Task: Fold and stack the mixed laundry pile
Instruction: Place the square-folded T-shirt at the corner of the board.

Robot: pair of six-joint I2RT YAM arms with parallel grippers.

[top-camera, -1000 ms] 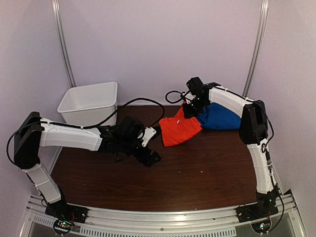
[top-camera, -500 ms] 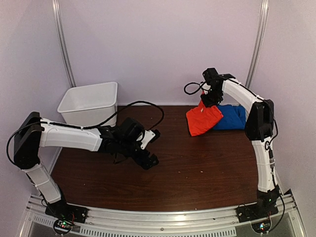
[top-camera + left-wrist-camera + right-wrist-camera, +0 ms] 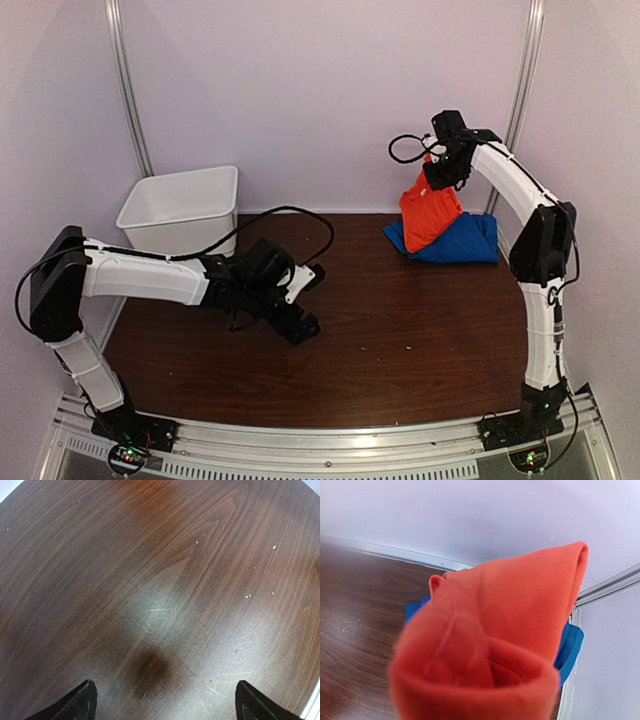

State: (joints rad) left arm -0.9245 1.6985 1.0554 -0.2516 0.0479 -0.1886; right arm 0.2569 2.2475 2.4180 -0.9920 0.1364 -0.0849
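Observation:
The folded orange-red T-shirt (image 3: pixel 430 212) hangs in the air at the back right, pinched at its top by my right gripper (image 3: pixel 441 179), which is shut on it. Its lower edge trails over the folded royal-blue garment (image 3: pixel 455 240) lying flat on the table below. In the right wrist view the orange-red T-shirt (image 3: pixel 490 645) fills the picture and hides the fingers, with the blue garment (image 3: pixel 568 647) peeking out behind. My left gripper (image 3: pixel 305 300) hovers low over bare wood at the middle left, open and empty; its fingertips (image 3: pixel 80 700) sit wide apart.
A white plastic bin (image 3: pixel 182 208) stands at the back left corner of the brown table (image 3: pixel 400 340). A black cable (image 3: pixel 280 215) loops over the table behind the left arm. Walls close in at the back and right.
My right gripper has carried the orange-red T-shirt up and to the right, from the table's middle to above the blue garment. The left gripper opened slightly more and stayed in place.

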